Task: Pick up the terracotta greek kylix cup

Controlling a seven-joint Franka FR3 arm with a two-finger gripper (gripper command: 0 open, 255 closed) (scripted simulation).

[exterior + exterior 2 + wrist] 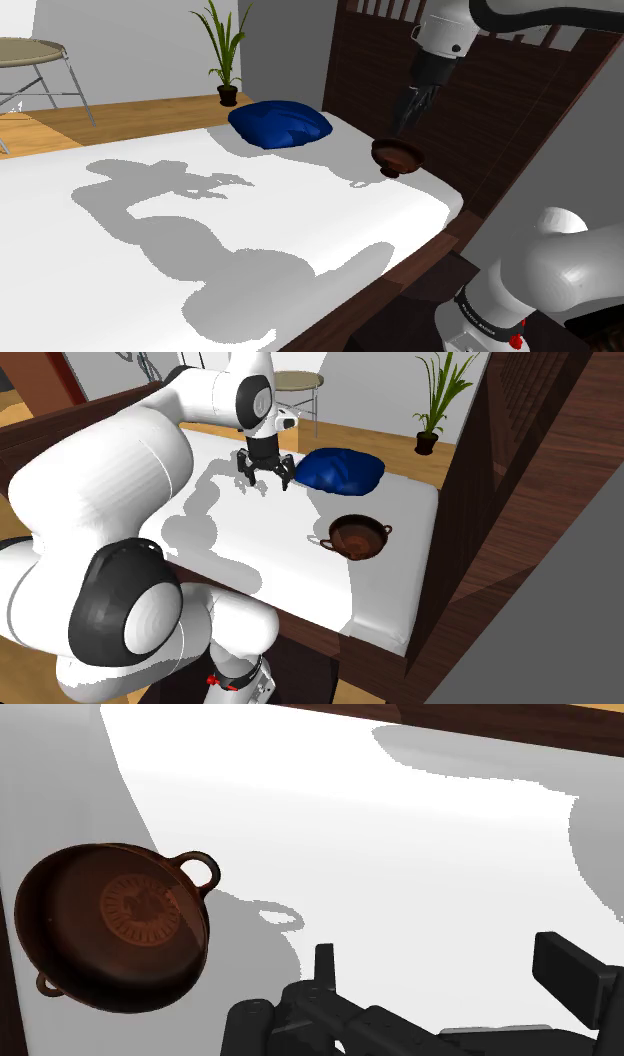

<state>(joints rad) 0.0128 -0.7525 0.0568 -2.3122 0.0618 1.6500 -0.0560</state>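
1. Gripper. The black 2-finger gripper (pixel 440 969) has its fingers spread wide apart. Nothing sits between them and they touch nothing. In the second exterior view the gripper (pixel 266 480) hangs in the air above the bed, fingers pointing down, just beside the blue pillow (pixel 345 470). In the shoulder view the gripper (pixel 402 120) appears directly above the cup, with a visible gap between the fingertips and the rim.

2. Task object. The kylix cup (pixel 115 926) is a shallow, dark reddish-brown bowl with 2 small loop handles on opposite sides and a round patterned medallion inside. It lies off to 1 side of the fingers, apart from both. In the shoulder view the cup (pixel 398 155) stands upright on a short foot on the white bed (pixel 150 230), close to the dark wooden headboard (pixel 365 80). In the second exterior view the cup (pixel 358 536) sits to the right of the gripper and nearer the camera than the pillow.

3. Surroundings. The blue pillow (pixel 280 125) rests on the bed near the headboard, apart from the cup. The arm casts a broad grey shadow (pixel 230 260) across the bed. Beyond the bed, a potted plant (pixel 227 60) and a round metal-legged table (pixel 30 55) stand on a wooden floor (pixel 120 115).
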